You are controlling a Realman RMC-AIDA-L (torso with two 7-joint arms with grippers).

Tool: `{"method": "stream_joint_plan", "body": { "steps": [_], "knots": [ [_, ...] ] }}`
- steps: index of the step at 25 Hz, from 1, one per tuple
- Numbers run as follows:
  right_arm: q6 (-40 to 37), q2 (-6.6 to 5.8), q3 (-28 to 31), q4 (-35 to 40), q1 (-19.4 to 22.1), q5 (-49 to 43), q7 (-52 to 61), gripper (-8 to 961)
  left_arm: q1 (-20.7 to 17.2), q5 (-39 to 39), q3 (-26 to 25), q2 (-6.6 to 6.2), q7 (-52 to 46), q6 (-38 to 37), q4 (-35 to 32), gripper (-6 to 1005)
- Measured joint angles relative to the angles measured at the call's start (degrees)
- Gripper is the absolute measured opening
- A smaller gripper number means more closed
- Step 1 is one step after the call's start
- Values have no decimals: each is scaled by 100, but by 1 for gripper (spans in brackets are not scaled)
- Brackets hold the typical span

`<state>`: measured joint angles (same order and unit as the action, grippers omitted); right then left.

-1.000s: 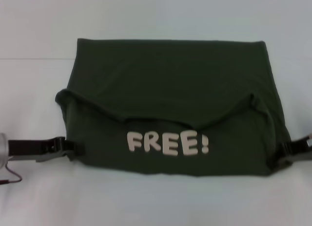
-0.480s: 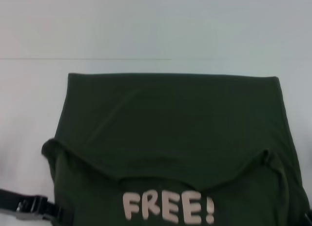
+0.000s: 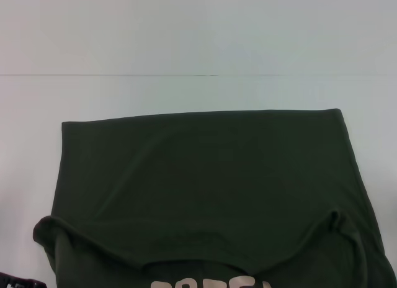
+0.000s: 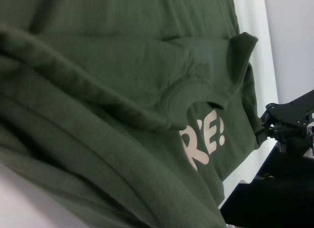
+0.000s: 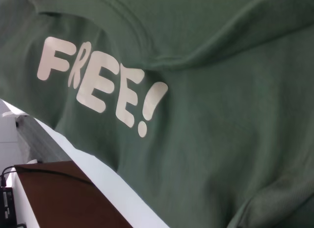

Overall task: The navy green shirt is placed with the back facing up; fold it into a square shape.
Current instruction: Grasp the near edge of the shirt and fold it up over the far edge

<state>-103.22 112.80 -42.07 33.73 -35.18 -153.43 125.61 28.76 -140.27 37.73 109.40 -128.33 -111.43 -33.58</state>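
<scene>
The navy green shirt (image 3: 205, 176) lies folded on the white table (image 3: 186, 95), its near part running off the bottom of the head view. A folded-over flap with the neckline lies nearest me, and the tops of the cream letters (image 3: 211, 283) show below it. "FREE!" (image 5: 98, 85) reads whole in the right wrist view. Only a dark sliver of my left gripper (image 3: 15, 282) shows, at the shirt's near left corner. My right gripper (image 4: 265, 128) shows in the left wrist view, clamped on the shirt's side edge (image 4: 252, 115). The left wrist view is filled by bunched folds (image 4: 98, 115).
The table's near edge (image 5: 98, 171) shows in the right wrist view, with a brown surface (image 5: 64, 198) and a black box with a cable (image 5: 6, 203) below it. A thin seam (image 3: 124, 75) crosses the table behind the shirt.
The shirt has slid toward me across the table, its far edge moving nearer and the letters dropping out of the head view. Both grippers moved back with it.
</scene>
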Motion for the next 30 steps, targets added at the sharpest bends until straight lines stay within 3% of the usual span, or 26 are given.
{"method": "stream_joint_plan", "body": {
  "steps": [6, 12, 17, 23, 30],
  "knots": [
    [-302, -39, 237, 31, -28, 240, -69, 39, 107, 42, -346, -54, 10, -66, -4, 66],
    [-426, -274, 698, 15, -61, 879, 210, 39, 272, 53, -1415, -227, -119, -65, 31, 65],
    [-78, -377, 1279, -39, -143, 1217, 519, 39, 320, 53, -2202, -246, -352, 385, 40, 64],
    [764, -375, 1593, -341, -158, 1815, 682, 39, 270, 280, -2944, -132, -399, 1289, 207, 64],
    [1969, -226, 1607, -830, -127, 2449, 623, 39, 193, 798, -3054, 158, -253, 2273, 440, 65]
  ]
}}
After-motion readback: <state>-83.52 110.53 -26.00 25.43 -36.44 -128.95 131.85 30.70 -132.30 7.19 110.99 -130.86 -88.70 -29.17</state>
